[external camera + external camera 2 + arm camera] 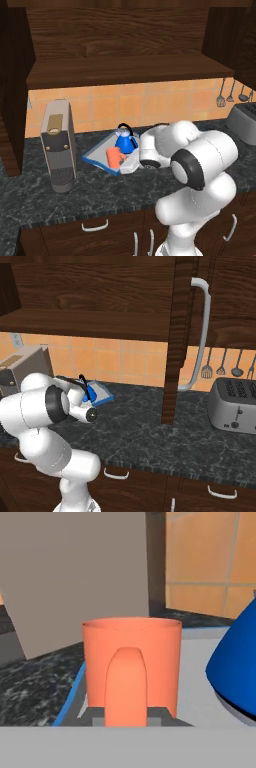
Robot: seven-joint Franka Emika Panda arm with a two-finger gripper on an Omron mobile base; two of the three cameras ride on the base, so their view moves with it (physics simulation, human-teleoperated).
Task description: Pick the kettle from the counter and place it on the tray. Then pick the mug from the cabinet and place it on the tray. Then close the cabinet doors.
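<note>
1. Standing on the tray (98, 153) is the mug (115, 158), a small plain orange-coral cylinder. In the hand view the mug (131, 664) is upright, its rounded side handle turned straight toward the camera.
2. The gripper (126, 716) shows there as two small dark finger tips low in the view, one on each side of the mug's handle. They stand narrow and close against it, apparently gripping it.
3. The kettle (125, 140) is a bright-blue cone with a black arched handle. It stands on the same tray just beside the mug, toward the wall, with a small gap of grey tray between them in the hand view.
4. The tray is flat and rectangular, grey with a raised blue rim. It lies at an angle on the counter (100, 192), and the mug sits close to the rim on the coffee machine side.
5. A tall grey-beige coffee machine (58, 145) stands on the counter near the tray's left. A grey toaster (234, 403) stands well apart on the right, with open counter between.
6. The counter is dark marbled stone over dark wood drawers with silver handles. An orange tiled wall runs behind it, with utensils (221, 367) hanging on the right.
7. Above, the cabinet (125, 47) is open, showing its wooden shelf. One of the cabinet doors (192, 331) juts out toward the room, its long silver bar handle facing outward.
</note>
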